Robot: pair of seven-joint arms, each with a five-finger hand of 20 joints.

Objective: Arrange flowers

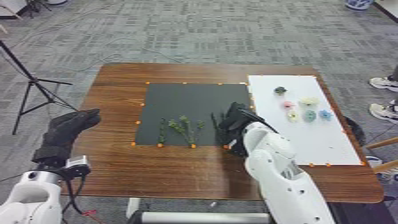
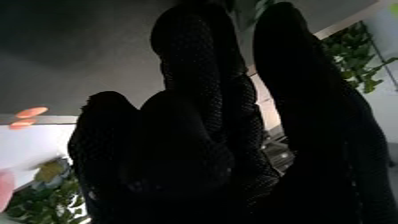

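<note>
Identified brown table [image 1: 178, 175] as base of the work area. Located white sheet [image 1: 329, 145] on its right side and black sheet [image 1: 195, 95] beside it, at centre. Found right arm [image 1: 284, 165] over the near right part of the table, left arm [image 1: 31, 195] at the near left corner. Found right hand [image 1: 238, 120] at the right edge of the black sheet, fingers [image 2: 191, 55] curled in and nearly closed; could not tell of any stem pinched between them. Found left hand [image 1: 69, 131] by the table's left edge, relaxed and unfolded, well apart from the greenery. Located green stems [image 1: 184, 131] on the near half of the black sheet, flower heads [image 1: 309, 115] on the far half of the white sheet, and orange tabs [image 1: 139, 104] along the sheet edges.

Judged likely faults. Risked brushing the nearest stem out of line through low sideways travel. Risked bent leaves through closure too tight, or a dropped stem through closure too loose. Risked scattering the small flower heads through a low swing to the right. Risked a shifted sheet through contact with a tab.

Judged clearance tightest along the shared sheet edge, wider over the far half of the black sheet.
</note>
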